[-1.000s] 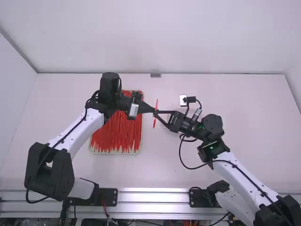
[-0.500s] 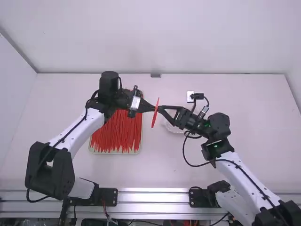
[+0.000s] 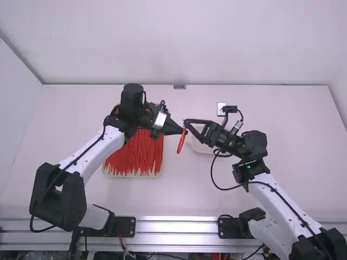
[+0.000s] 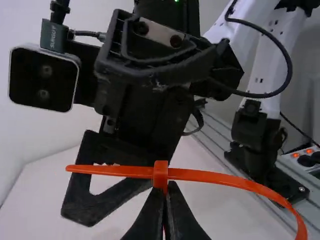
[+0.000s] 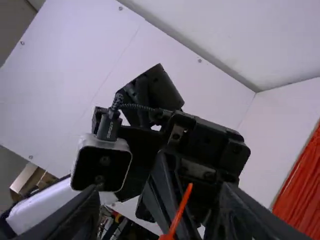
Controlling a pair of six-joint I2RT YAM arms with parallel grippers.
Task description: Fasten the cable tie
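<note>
A red cable tie (image 3: 181, 142) hangs above the table, right of the tray. My left gripper (image 3: 180, 131) is shut on its head, and the strap droops down from it. In the left wrist view the tie (image 4: 210, 176) lies crosswise, its head clamped between my own fingertips (image 4: 161, 192), its long end curving away. My right gripper (image 3: 187, 126) faces the left one from the right, fingers spread wide on either side of the tie's upper end without touching it. The right wrist view has the tie (image 5: 179, 210) rising between my open right gripper (image 5: 160, 192) fingers.
A flat tray (image 3: 133, 174) piled with many loose red cable ties (image 3: 135, 151) lies under the left arm. A pale, see-through thing (image 3: 203, 148) lies on the table below the right gripper. Bare table stretches to the right and to the back.
The left gripper has carried the tie a little to the right and tilted it. The right gripper has risen, and its fingers have spread apart.
</note>
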